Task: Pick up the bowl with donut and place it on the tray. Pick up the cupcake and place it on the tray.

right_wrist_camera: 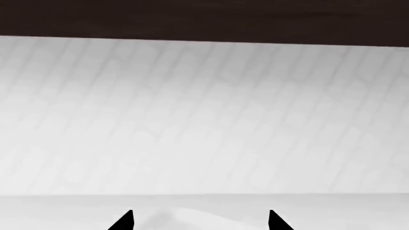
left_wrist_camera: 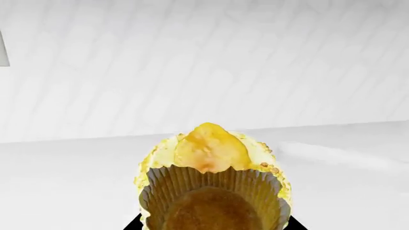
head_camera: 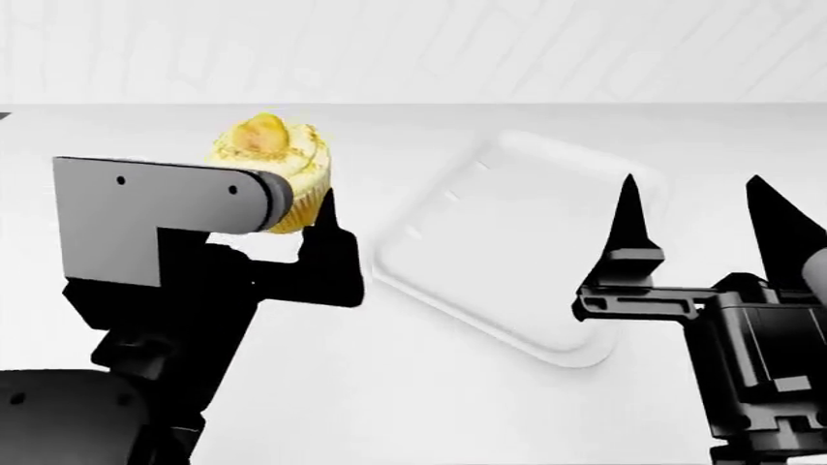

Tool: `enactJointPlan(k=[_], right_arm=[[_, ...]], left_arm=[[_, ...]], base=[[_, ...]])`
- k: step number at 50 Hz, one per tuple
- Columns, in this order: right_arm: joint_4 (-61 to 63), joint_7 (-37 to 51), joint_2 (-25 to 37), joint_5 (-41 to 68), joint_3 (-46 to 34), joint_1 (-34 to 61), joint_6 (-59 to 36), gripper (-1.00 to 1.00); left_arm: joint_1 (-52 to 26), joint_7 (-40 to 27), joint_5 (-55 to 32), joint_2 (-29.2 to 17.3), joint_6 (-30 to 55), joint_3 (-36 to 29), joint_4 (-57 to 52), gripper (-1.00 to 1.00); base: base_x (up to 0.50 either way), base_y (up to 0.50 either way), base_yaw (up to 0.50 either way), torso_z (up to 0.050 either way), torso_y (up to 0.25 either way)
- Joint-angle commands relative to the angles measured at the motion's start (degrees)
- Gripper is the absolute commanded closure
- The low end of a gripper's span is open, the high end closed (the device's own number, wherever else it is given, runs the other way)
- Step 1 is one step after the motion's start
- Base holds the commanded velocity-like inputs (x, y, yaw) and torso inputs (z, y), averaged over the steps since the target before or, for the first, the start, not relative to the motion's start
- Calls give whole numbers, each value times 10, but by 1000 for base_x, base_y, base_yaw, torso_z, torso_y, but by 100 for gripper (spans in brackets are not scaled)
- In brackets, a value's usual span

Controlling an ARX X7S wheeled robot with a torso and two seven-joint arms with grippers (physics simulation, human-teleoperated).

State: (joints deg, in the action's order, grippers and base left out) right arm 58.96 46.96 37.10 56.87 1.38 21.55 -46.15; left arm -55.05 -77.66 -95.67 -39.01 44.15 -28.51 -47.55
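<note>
The cupcake [head_camera: 274, 167], pale yellow frosting with a yellow-orange piece on top and a pleated yellow wrapper, is held off the table in my left gripper [head_camera: 304, 208], left of the tray. In the left wrist view the cupcake [left_wrist_camera: 211, 177] fills the space between the black fingers. The white tray [head_camera: 517, 242] lies in the middle of the table with nothing on it. My right gripper [head_camera: 691, 208] hovers open over the tray's right edge with nothing between its fingers. In the right wrist view the right gripper [right_wrist_camera: 199, 220] shows only two black tips. The bowl and donut are out of view.
A white table [head_camera: 427, 407] spreads under both arms. A pale tiled wall [head_camera: 413, 48] rises behind it. In the right wrist view a dark band [right_wrist_camera: 204, 19] runs above the wall.
</note>
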Motion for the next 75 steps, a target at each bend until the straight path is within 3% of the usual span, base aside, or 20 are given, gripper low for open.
enactJointPlan(k=[1,12,18,28,38,55,75], right_arm=[[-1,27,35,34,18,-11,29,-100],[-1,33,50,41,27,-25,52,-100],[-1,36,56,43,28,-31,62,-100],[-2,42,63,45,24,-33,73,-100],[-4,45,70,48,22,-35,85,-100],[-7,47,76,49,15,-37,103,-100],[-9,51,84,49,4,-36,117,-100]], left_arm=[[-166,-84,-32,128,37,-76,74,100],[-198,-47,17,207,38,-109,106,100],[-174,-26,51,228,35,-131,103,100],[-110,24,126,233,29,-173,110,100],[-86,85,178,248,9,-191,185,100],[-92,151,214,288,-23,-197,301,100],[-48,203,257,280,-52,-228,376,100]], base=[[0,0,0,0,0],[0,0,0,0,0],[0,0,0,0,2],[0,0,0,0,0],[0,0,0,0,0],[0,0,0,0,1],[0,0,0,0,0]])
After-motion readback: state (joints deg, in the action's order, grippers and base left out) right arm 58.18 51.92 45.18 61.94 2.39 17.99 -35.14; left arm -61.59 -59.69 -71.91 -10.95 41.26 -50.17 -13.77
